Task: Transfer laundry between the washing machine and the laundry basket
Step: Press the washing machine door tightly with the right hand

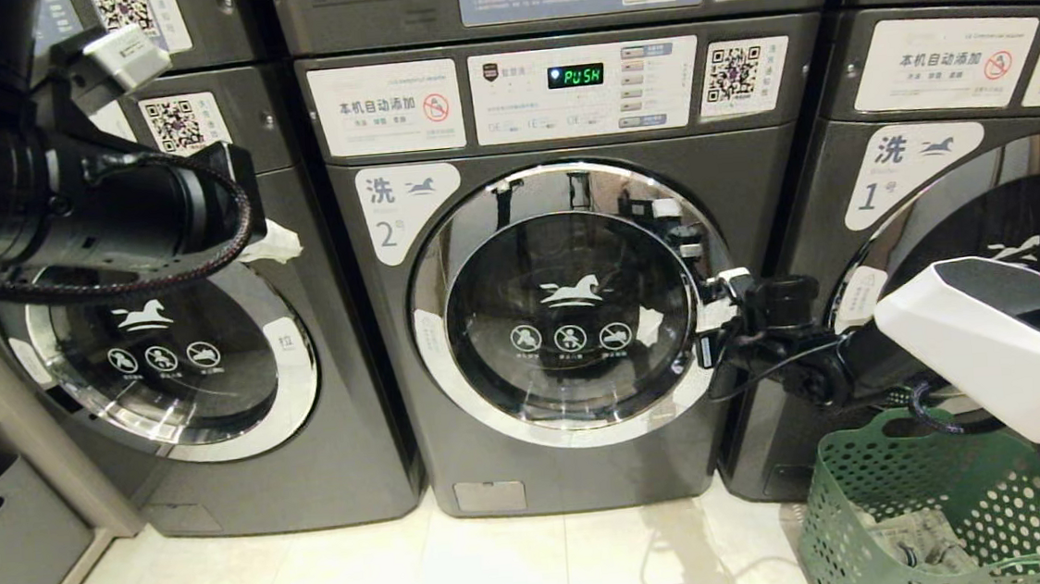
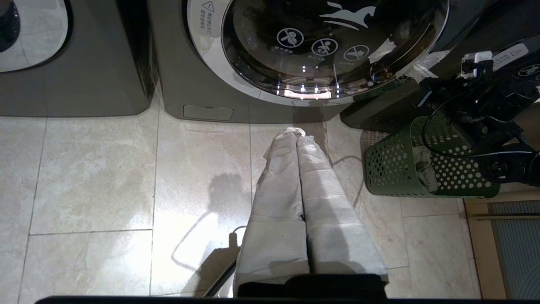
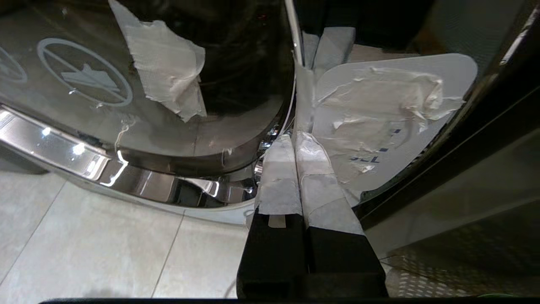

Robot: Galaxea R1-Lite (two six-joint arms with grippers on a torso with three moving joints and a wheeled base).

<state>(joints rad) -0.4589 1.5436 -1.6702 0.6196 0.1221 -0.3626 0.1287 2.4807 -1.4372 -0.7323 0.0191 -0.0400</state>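
Three front-loaders stand side by side; ours, the washer (image 1: 569, 325) marked 2, is in the middle with its round door (image 1: 567, 302) shut. Our right claw (image 3: 295, 156) is clenched on nothing, its taped tips pressed at the door's right edge beside a torn label. Our left claw (image 2: 299, 139), also clenched and empty, hangs raised over the floor. The basket (image 1: 926, 501) sits on the floor at right, with pale laundry (image 1: 911, 540) in it. We judge the closed tips could slide off the chrome rim and leave the door latched.
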